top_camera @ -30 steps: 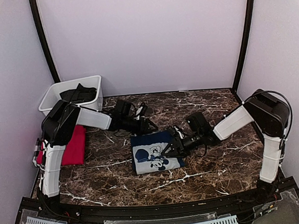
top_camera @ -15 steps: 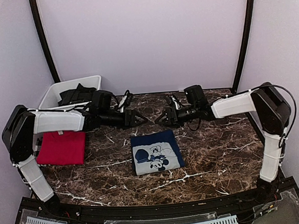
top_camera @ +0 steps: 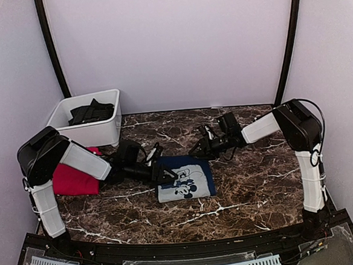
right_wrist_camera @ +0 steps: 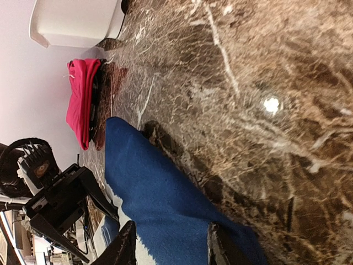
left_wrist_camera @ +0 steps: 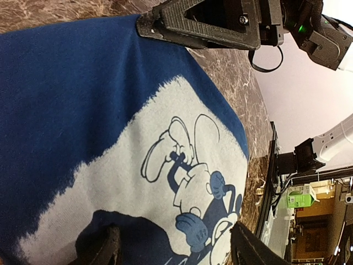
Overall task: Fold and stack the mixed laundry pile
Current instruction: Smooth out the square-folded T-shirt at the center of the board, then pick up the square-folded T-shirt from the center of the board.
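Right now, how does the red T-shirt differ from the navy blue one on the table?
The red T-shirt is plain; the navy blue T-shirt carries a white cartoon print. The red T-shirt lies near the left edge of the marble table, beside the white bin; the navy blue T-shirt lies mid-table. Both are folded flat.

We have brought our left hand (top_camera: 169,174) toward the front of the surface (top_camera: 259,187) to hang low over the navy blue T-shirt's (top_camera: 194,166) left edge. Our right hand (top_camera: 197,150) has moved to its far right corner.
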Motion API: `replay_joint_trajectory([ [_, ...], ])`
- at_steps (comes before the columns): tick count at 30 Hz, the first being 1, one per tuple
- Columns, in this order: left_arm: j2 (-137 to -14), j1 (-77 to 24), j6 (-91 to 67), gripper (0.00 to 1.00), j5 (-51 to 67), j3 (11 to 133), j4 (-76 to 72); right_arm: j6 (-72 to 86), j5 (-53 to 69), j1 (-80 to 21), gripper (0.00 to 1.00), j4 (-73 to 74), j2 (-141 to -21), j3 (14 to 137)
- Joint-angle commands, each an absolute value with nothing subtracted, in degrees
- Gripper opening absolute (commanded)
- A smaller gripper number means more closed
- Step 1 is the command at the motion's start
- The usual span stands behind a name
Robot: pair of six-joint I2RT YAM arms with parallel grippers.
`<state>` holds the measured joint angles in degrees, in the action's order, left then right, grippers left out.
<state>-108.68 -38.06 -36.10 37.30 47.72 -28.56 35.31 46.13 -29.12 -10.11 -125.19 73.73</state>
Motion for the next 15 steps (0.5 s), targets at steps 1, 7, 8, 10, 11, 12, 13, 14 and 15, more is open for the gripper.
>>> replay_joint_trajectory([
  [1,-109.02,-36.45,-34.54,0.68,32.93,46.93,-25.53,34.0,43.82,-27.59,0.42,-6.46,-125.44,76.94],
  [7,-94.57,-40.49,-21.17,0.72,21.29,50.82,-8.38,34.76,47.49,-27.72,0.47,-4.74,-111.12,71.85],
  [8,-91.85,-41.76,-19.81,0.71,19.92,51.03,-5.85,34.9,47.29,-27.8,0.47,-3.88,-108.27,70.31],
  [10,-89.02,-43.77,-14.06,0.69,15.98,51.72,-2.68,34.77,45.87,-27.94,0.47,-1.94,-103.06,66.59],
  [11,-88.46,-44.69,-12.65,0.67,13.25,52.44,-1.69,34.89,45.16,-27.95,0.47,-0.89,-101.01,64.44],
  [12,-87.9,-46.53,-9.58,0.65,11.85,52.94,0.19,35.1,44.6,-27.87,0.47,-0.28,-99.07,62.39],
  [13,-88.05,-48.5,-8.0,0.63,9.77,54.1,1.15,35.34,44.34,-27.81,0.47,-0.23,-97.36,60.4],
  [14,-88.36,-49.61,-5.05,0.62,7.61,54.87,3.12,35.8,44.41,-27.86,0.47,-0.18,-95.91,58.15],
  [15,-89.35,-51.58,-3.58,0.58,6.48,56.74,4.98,36.5,44.45,-27.86,0.47,-0.22,-94.45,56.06],
])
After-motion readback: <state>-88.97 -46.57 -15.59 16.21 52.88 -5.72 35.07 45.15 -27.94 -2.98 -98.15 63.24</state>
